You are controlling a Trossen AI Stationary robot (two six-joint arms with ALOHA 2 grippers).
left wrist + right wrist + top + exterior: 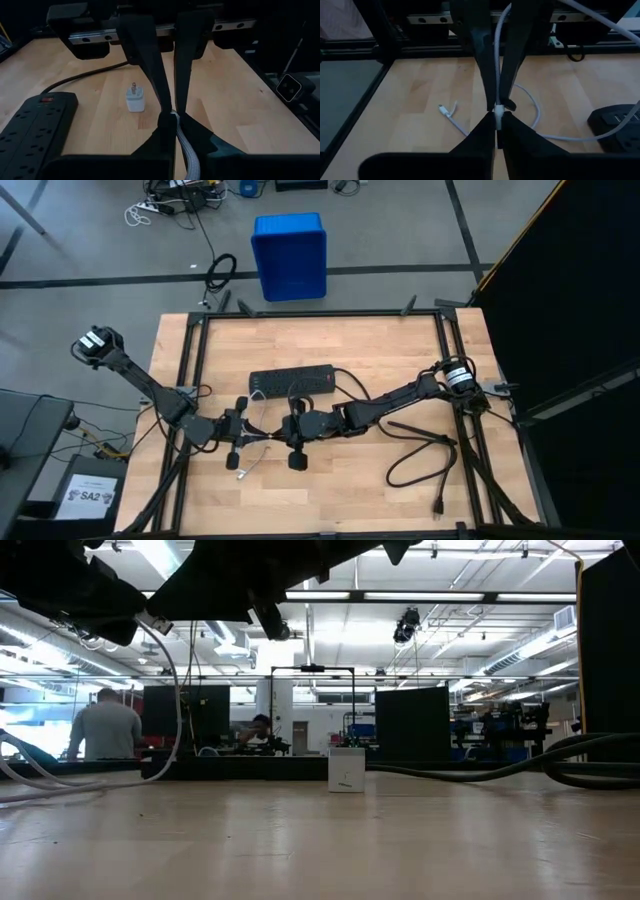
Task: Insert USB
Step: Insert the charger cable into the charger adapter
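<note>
I am watching the thin whitish-grey USB cable (498, 60) running lengthwise between both grippers: right gripper (498, 111) and left gripper (170, 116) both clamping it; white cube adapter (135, 98) standing just beyond the left.

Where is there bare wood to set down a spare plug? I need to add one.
Free: the strip between the power strip and the far frame rail, and the near left corner. Crowded: the centre, where both hands grip the USB, and the right, under the black cord.
</note>
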